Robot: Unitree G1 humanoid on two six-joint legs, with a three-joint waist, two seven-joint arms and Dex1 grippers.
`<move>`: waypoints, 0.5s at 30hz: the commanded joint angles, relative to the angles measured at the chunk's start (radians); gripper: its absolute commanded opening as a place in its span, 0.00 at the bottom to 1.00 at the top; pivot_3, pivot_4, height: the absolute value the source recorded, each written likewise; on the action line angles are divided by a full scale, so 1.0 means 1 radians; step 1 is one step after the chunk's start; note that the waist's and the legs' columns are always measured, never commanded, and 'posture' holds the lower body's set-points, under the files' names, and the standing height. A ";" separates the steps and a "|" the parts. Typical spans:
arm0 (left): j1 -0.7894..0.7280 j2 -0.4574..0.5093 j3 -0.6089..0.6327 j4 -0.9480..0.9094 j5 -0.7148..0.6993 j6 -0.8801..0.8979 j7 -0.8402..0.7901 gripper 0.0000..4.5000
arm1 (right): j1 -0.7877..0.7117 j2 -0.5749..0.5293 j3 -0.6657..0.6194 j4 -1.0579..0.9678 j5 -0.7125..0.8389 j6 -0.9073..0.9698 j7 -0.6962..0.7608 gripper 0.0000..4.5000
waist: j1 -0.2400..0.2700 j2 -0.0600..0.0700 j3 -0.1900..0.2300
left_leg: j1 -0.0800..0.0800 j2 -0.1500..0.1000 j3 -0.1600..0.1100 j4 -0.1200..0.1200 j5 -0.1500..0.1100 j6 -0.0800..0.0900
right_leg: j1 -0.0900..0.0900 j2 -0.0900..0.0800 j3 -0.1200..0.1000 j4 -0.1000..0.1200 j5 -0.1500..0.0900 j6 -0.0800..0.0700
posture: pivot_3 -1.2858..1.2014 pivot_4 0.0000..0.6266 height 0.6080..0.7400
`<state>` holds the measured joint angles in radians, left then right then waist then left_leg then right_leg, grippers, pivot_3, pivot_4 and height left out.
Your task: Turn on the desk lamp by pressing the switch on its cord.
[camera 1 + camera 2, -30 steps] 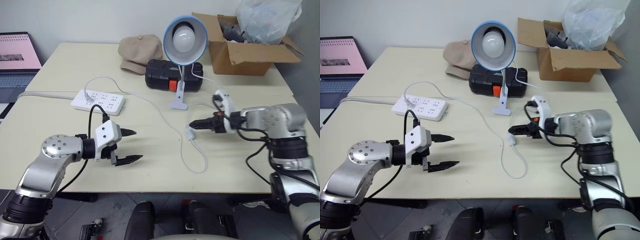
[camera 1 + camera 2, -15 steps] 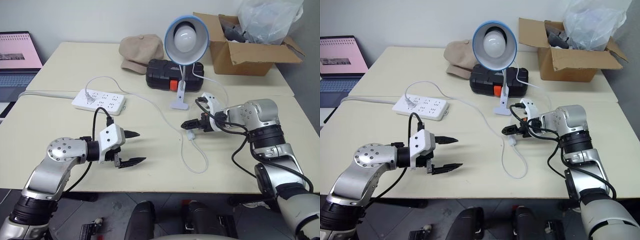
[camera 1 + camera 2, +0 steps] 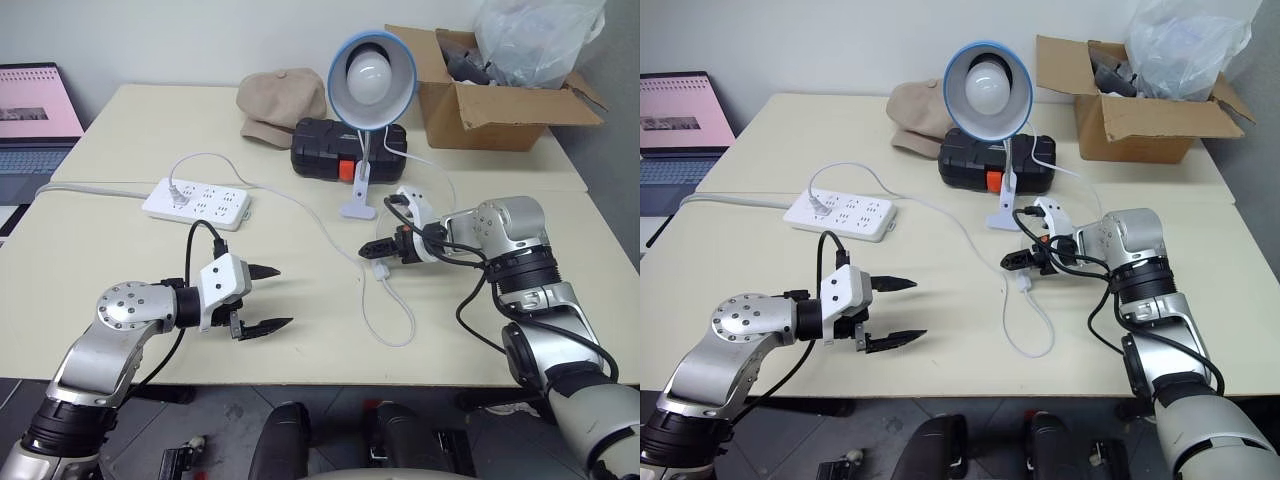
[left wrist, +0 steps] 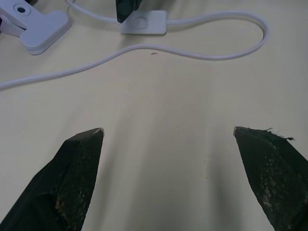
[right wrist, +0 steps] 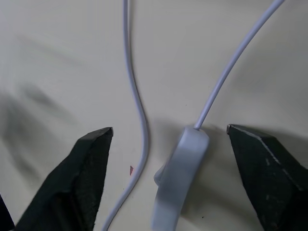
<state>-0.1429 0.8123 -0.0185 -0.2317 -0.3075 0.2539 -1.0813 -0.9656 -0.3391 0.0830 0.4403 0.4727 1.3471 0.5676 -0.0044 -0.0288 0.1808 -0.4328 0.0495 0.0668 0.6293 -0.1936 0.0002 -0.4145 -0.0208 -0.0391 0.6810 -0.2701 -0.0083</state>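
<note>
The desk lamp (image 3: 371, 65), with a light-blue shade and a white bulb, stands clipped on its white base (image 3: 358, 205) mid-table, and the bulb looks unlit. Its thin white cord (image 3: 395, 322) loops toward the front edge, with the inline switch (image 3: 381, 268) on it. My right gripper (image 3: 372, 250) hovers just over the switch. In the right wrist view the switch (image 5: 178, 178) lies between the spread fingers (image 5: 91, 159) of this open gripper (image 5: 169, 127), untouched. My left gripper (image 3: 262, 297) is open above bare table to the left, and its wrist view shows the switch (image 4: 144, 23) far ahead.
A white power strip (image 3: 196, 201) lies at the left with a plug in it. Behind the lamp are a black case (image 3: 330, 150), a beige cap (image 3: 280, 105) and an open cardboard box (image 3: 495, 110). A laptop (image 3: 35, 110) sits off the far left.
My right gripper has moved left along the table to stand over the cord's switch. The left gripper has stayed where it was, still open.
</note>
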 commanded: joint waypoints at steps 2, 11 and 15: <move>-0.020 -0.002 0.005 0.001 -0.001 -0.015 -0.003 1.00 | -0.024 0.010 -0.004 -0.001 -0.009 -0.020 0.015 0.60 | 0.000 0.000 0.000 | 0.000 0.000 0.000 0.000 0.000 0.000 | 0.000 0.000 0.000 0.000 0.000 0.000 | 0.52 0.24 1.00; -0.083 -0.045 0.049 0.015 -0.086 0.074 0.019 1.00 | -0.013 0.023 -0.033 -0.008 -0.012 -0.017 0.009 0.12 | -0.001 0.000 0.000 | 0.000 0.000 0.000 0.000 0.000 0.000 | 0.000 0.000 0.000 0.000 0.000 0.000 | 0.52 0.24 1.00; -0.133 -0.053 0.056 0.011 -0.128 0.136 0.020 1.00 | -0.013 0.018 -0.069 -0.041 0.003 -0.004 0.008 0.08 | -0.001 0.000 0.000 | 0.000 0.000 0.000 0.000 0.000 0.000 | 0.000 0.000 0.000 0.000 0.000 0.000 | 0.52 0.24 1.00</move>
<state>-0.2448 0.7636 0.0086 -0.2002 -0.3959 0.3566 -1.0648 -0.9650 -0.3099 0.0563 0.4462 0.4544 1.3403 0.5689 -0.0052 -0.0289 0.1808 -0.4329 0.0491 0.0667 0.6296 -0.1935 0.0002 -0.4143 -0.0208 -0.0391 0.6810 -0.2700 -0.0080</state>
